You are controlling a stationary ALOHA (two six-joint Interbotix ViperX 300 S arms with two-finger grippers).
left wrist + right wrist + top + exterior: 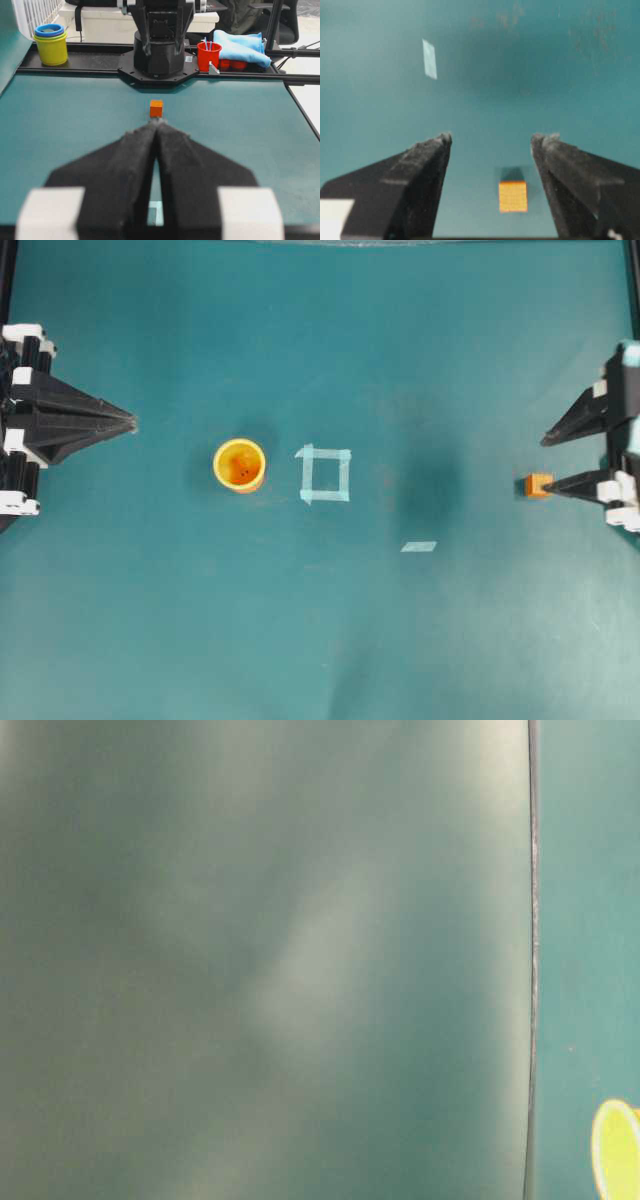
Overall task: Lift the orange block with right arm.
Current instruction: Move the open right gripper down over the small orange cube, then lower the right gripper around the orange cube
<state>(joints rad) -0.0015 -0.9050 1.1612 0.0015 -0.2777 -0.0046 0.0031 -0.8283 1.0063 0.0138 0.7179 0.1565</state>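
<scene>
The orange block [538, 485] is a small cube sitting on the green mat at the far right. My right gripper [548, 462] is open, and the block lies just off the tip of its lower finger in the overhead view. In the right wrist view the orange block [513, 196] rests on the mat between the spread fingers of the right gripper [494, 137], nearer the right one, touching neither. My left gripper [130, 423] is shut and empty at the left edge. From the left wrist view the left gripper [157, 124] points at the distant orange block [156, 108].
A round orange-yellow cup [239, 465] stands left of centre, beside a pale tape square [325, 474]. A short tape strip [419, 546] lies right of centre. Beyond the mat are stacked cups [50, 42], a red cup [208, 55] and a blue cloth [240, 42]. The table-level view is mostly blurred.
</scene>
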